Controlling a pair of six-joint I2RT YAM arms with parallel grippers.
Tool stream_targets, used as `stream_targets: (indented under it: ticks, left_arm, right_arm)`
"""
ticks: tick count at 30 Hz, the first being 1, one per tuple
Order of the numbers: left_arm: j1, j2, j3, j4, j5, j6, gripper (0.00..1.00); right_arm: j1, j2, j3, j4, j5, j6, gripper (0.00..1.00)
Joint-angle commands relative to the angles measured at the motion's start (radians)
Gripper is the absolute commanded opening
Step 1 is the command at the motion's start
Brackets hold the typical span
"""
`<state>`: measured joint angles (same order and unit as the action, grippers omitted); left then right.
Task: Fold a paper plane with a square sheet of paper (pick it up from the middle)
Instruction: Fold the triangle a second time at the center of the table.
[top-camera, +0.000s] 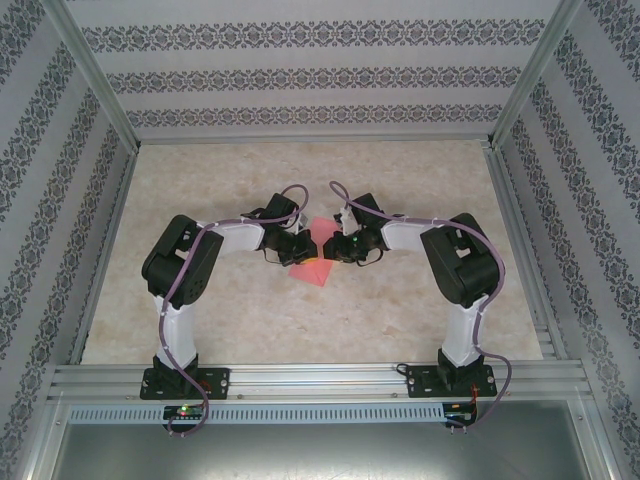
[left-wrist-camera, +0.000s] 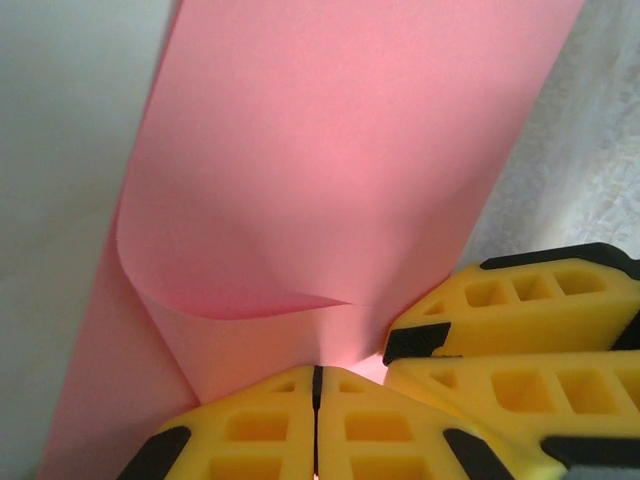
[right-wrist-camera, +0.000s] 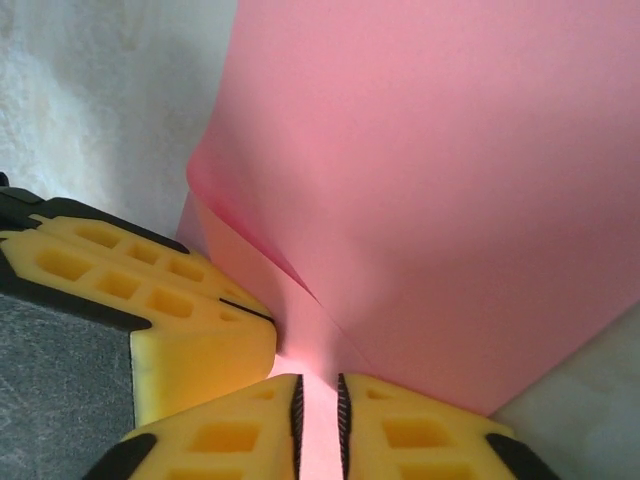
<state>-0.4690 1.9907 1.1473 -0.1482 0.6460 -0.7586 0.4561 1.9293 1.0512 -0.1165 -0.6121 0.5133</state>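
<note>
Paper (top-camera: 313, 267): middle of counter (top-camera: 300, 330), raised and bent over.
Left tool (left-wrist-camera: 316, 375): clamped on paper.
Right tool (right-wrist-camera: 320, 385): slightly apart around paper.
Progress: early; sharp creases, nose, wings probably all left.

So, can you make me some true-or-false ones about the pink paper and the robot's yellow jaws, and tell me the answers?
1. The thin pink-red sheet of paper is curled over, not flat. True.
2. The paper lies alone on the pale marbled table, with nothing touching it. False: both grippers are at it, near the middle of the table.
3. The left gripper has its jaws pressed together on the paper. True.
4. The right gripper is far away from the paper. False: the paper runs between its jaws, which stand a little apart.
5. The two grippers are right next to each other. True.
</note>
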Motion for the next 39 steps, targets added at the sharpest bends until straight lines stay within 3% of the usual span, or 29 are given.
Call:
stream_targets:
  ticks: [1, 7, 17, 39]
  left_arm:
    - [0.008, 0.059, -0.007, -0.032, -0.039, 0.039, 0.09]
    - [0.009, 0.076, 0.000, -0.042, -0.035, 0.050, 0.08]
    - [0.008, 0.080, 0.001, -0.043, -0.030, 0.054, 0.08]
    - [0.009, 0.103, 0.019, -0.076, -0.043, 0.076, 0.08]
  right_arm:
    - [0.002, -0.064, -0.034, 0.005, 0.035, 0.026, 0.22]
    - [0.019, -0.158, -0.119, 0.145, -0.036, 0.145, 0.19]
    - [0.080, -0.076, -0.200, 0.358, -0.092, 0.298, 0.11]
    - [0.142, -0.036, -0.162, 0.068, -0.013, 0.092, 0.09]
